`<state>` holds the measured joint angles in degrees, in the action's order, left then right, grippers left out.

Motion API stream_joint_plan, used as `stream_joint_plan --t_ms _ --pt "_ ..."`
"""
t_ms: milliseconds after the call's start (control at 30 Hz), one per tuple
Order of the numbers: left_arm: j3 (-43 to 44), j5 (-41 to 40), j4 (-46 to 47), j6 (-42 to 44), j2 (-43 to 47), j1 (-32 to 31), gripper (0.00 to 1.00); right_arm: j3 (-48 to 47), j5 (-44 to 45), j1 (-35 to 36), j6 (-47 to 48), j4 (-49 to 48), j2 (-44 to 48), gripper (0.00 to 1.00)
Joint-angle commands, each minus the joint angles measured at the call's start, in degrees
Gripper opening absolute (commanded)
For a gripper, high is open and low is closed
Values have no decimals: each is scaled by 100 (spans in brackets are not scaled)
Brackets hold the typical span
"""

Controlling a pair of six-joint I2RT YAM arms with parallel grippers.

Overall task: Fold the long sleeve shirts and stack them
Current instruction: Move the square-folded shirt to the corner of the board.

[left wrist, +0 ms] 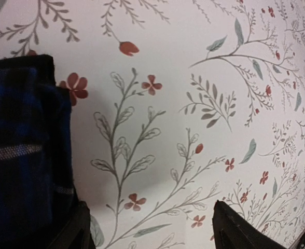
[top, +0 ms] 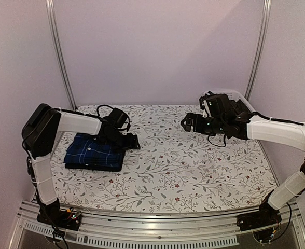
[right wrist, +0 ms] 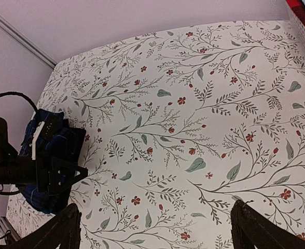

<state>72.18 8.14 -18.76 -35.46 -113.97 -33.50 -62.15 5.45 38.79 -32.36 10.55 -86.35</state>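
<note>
Far left, top view: the L arm is reaching over the table's left side. The blue plaid shirt is lying folded in a compact rectangle on the floral cloth, near the left edge. A darker layer is showing along its near edge; can't tell if that's a 2nd shirt. The L gripper is sitting just beside the fold's far right corner. Touching or not, can't tell from above.

L wrist view: the plaid is filling the left side, and one of the fingers is sitting right at its edge. Jaws are standing wide w/ only floral print btwn them, nothing gripped.

Mid table: only the floral cloth is showing.

Right: the R gripper is hanging above the far right part of the table, pointing left, well apart from the shirt. R wrist view: its fingers are spread wide, nothing btwn them, looking across at the shirt w/ the L gripper in front of it. A white lattice basket is standing in the far right corner, behind the R arm.
</note>
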Motion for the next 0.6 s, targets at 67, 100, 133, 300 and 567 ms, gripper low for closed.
stream_joint_plan --t_ms 67,100,133,300,567 --pt "-472 -126 -271 537 518 630 81 41 -13 -46 -60 26 -74 99" --pt "-537 -107 -268 582 574 729 81 49 -15 -46 -60 25 -79 99" --pt "-587 -89 -274 630 625 813 81 52 -3 -46 -60 19 -84 99" --pt "-683 -99 -424 904 774 1186 81 44 -29 -46 -60 10 -123 99" --pt "-973 -81 -507 1081 1026 1543 81 63 2 -54 -34 8 -137 99"
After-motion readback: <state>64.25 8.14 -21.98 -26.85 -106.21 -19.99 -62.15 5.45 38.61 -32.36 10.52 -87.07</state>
